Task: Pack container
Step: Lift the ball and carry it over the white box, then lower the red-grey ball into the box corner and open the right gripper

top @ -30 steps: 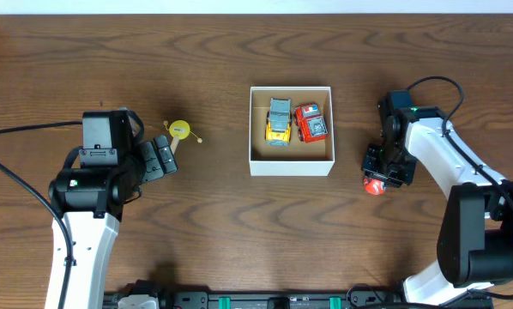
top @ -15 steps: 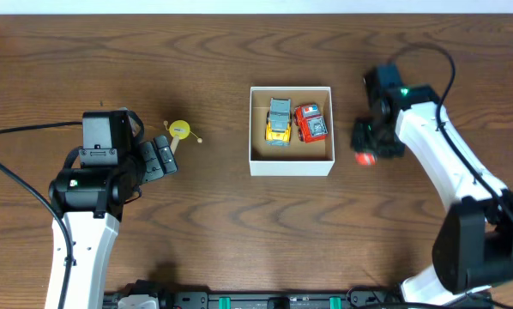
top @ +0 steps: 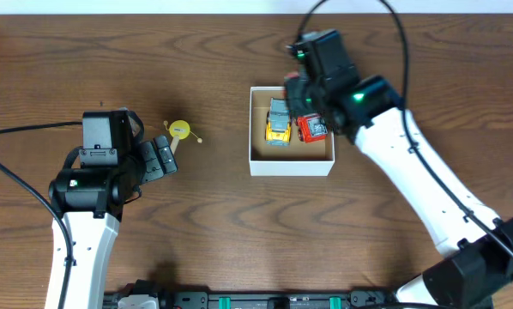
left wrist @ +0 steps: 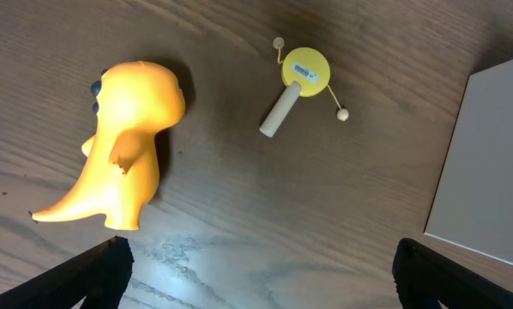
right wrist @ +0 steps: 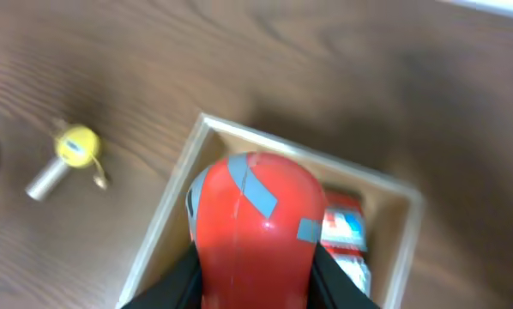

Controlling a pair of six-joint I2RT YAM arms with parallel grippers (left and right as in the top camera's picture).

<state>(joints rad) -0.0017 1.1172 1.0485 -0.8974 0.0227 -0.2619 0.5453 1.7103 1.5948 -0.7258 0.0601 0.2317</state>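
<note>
The container (top: pixel 291 168) is a white square box, brown inside, at the table's middle. A yellow and grey toy car (top: pixel 278 120) and a red toy truck (top: pixel 311 127) lie in it. My right gripper (top: pixel 304 96) hovers over the container's far side. In the right wrist view it (right wrist: pixel 255 279) is shut on a rounded red toy car (right wrist: pixel 255 215) with grey windows, held above the container's rim (right wrist: pixel 166 223) beside the red truck (right wrist: pixel 347 232). My left gripper (top: pixel 164 156) stands open at the left, its fingers (left wrist: pixel 102 266) wide apart over the table.
A small yellow rattle drum (top: pixel 180 130) on a stick lies left of the container. The left wrist view shows that drum (left wrist: pixel 304 73), an orange toy dinosaur (left wrist: pixel 128 137) lying on its side, and the container's white wall (left wrist: pixel 488 172) at the right.
My right arm has swung from the table right of the container up and leftward over it, carrying the red toy car. The left arm has not moved.
</note>
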